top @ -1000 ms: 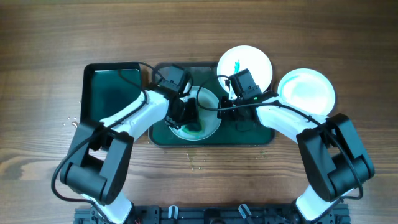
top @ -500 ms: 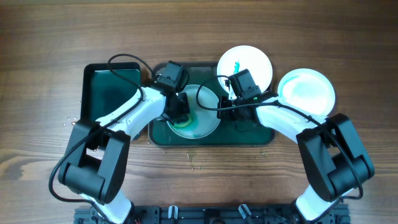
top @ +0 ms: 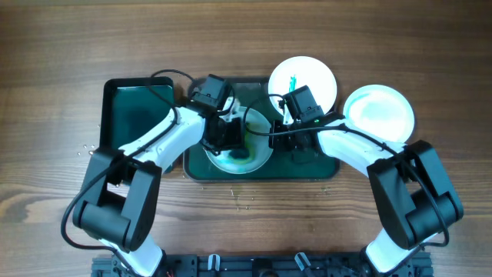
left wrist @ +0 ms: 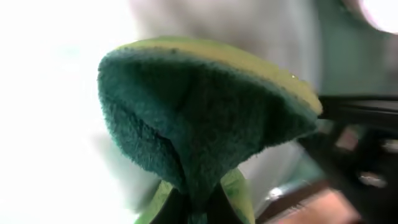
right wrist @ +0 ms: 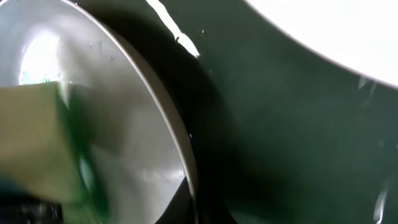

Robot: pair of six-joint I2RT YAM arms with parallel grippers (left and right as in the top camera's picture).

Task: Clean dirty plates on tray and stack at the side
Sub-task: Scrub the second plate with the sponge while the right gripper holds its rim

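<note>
Overhead, a brown wooden table was seen, with the tray set at its middle and a narrower dark green sponge tray placed just beside it on the left. Three white plates were laid out. A smeared plate was seated inside the tray, left of its centre, with green spread over its lower part. A second plate, marked with a short green streak, was laid across the tray's far right corner. A third plate, with no green streak on it, was set on the bare wood to the right, near the tray but apart from it.

The left gripper was lowered over the smeared plate and was clamped on a sponge, which was folded between the fingers, dark green scouring face outward and yellow layer along the top.

The right gripper was held just beside that plate's right rim, over the tray floor, with its jaws closed. In the right wrist view the rim was carried down to the lower edge, where only the fingertips were shown; whether the rim was pinched could not be told.
</note>
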